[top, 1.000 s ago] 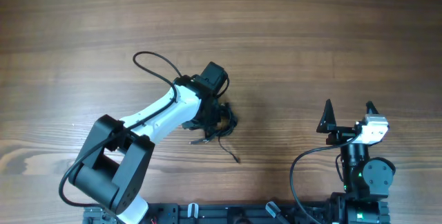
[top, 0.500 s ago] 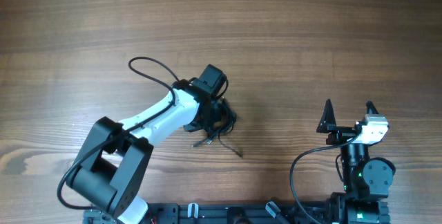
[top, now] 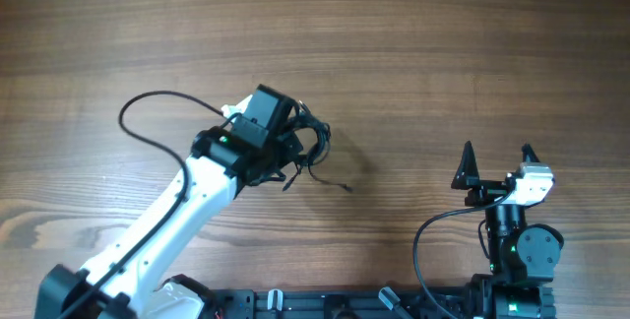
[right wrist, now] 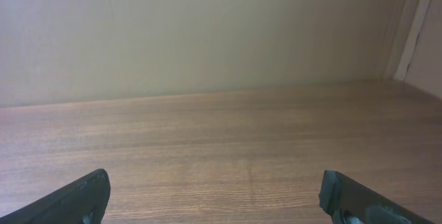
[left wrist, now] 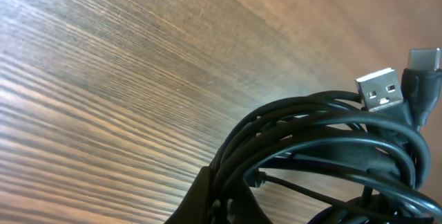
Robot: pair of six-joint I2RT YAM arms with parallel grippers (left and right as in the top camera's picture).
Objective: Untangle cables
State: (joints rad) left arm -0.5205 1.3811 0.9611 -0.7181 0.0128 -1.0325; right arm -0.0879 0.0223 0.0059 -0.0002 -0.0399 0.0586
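The cables point(top: 313, 150) are a tangled bundle of thin black wires, held off the wooden table by my left gripper point(top: 295, 147). A loose end trails down to the right, to a small plug point(top: 346, 188). In the left wrist view the bundle point(left wrist: 324, 141) loops up from my shut fingers point(left wrist: 231, 207), with a silver USB plug point(left wrist: 380, 89) at its top right. My right gripper point(top: 497, 164) is open and empty at the right, far from the cables; its two fingertips show at the lower corners of the right wrist view point(right wrist: 214, 200).
The left arm's own thicker black cable point(top: 148, 122) arcs over the table at the left. The right arm's base point(top: 517, 250) stands at the front right edge. A pale wall point(right wrist: 207, 30) rises beyond the table's far edge.
My left gripper has lifted the cable bundle and moved back and slightly left with it. The trailing end has been dragged along. The right arm has not moved.
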